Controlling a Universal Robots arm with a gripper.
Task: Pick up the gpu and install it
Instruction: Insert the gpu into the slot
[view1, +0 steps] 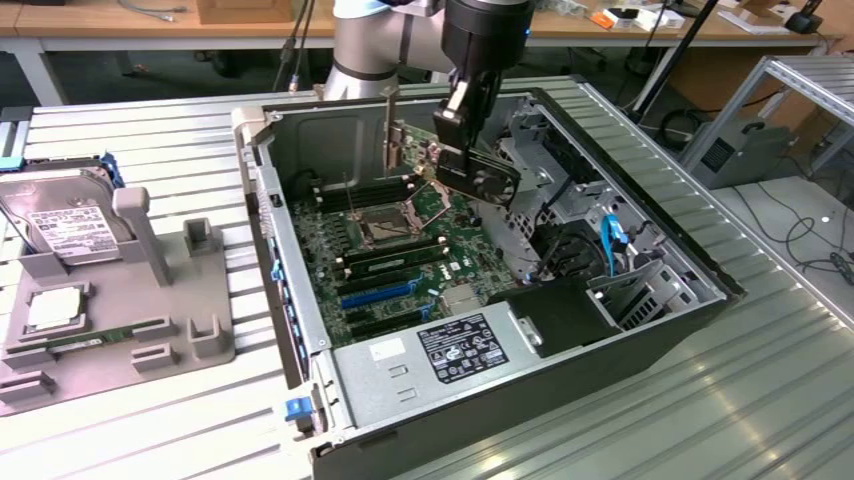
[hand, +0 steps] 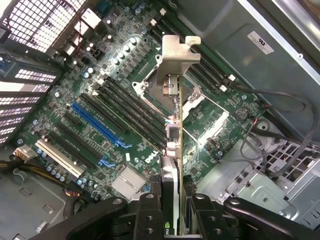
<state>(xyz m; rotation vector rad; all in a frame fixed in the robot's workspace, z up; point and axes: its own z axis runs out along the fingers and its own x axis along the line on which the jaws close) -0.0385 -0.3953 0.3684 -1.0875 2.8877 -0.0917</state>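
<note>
The gpu (view1: 424, 152) is a dark green card with a silver bracket on one end. It hangs tilted above the motherboard (view1: 400, 245) inside the open computer case (view1: 287, 300). My gripper (view1: 463, 158) is shut on its upper edge. In the wrist view the gpu (hand: 173, 135) runs edge-on away from my gripper (hand: 174, 220), its silver bracket (hand: 176, 57) at the far end over the board's centre. Black fingers (hand: 150, 212) press on both sides of the card. The blue slot (hand: 97, 124) lies off to one side of the card.
A grey fixture (view1: 127, 320) at the exterior view's left holds a silver hard drive (view1: 60, 225) and small parts. Inside the case sit a labelled power supply (view1: 454, 345), drive cages (view1: 627, 290) and loose cables (hand: 280, 125). The case stands on a ribbed metal table (view1: 147, 420).
</note>
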